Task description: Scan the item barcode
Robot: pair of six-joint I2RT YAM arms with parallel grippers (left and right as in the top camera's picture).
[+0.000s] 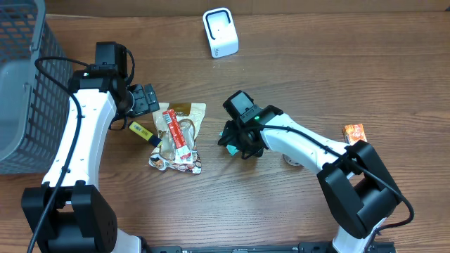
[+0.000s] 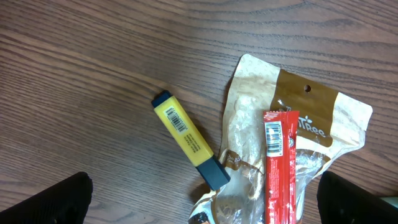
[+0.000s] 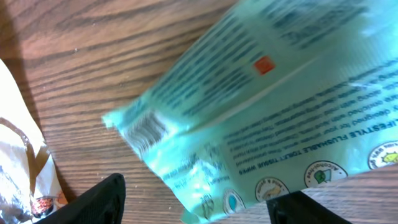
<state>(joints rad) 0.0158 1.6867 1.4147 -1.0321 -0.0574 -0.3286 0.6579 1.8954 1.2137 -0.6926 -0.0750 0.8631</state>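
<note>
The right claw (image 1: 238,143) stands rather wide over the pale green wipes packet (image 3: 249,106) near the middle of the desk (image 1: 295,77). Its fingers (image 3: 109,196) are on both sides of the packet, one with bare wood between, and the barcode (image 3: 144,129) shows on the upper face. The white scanner (image 1: 220,31) is at 12 o'clock from the packet, well apart. At 9 o'clock the left claw (image 1: 145,100) is wide open, holding nothing, above a yellow highlighter (image 2: 189,140) and a red bar (image 2: 280,168) lying on a brown snack pouch (image 2: 323,112).
</note>
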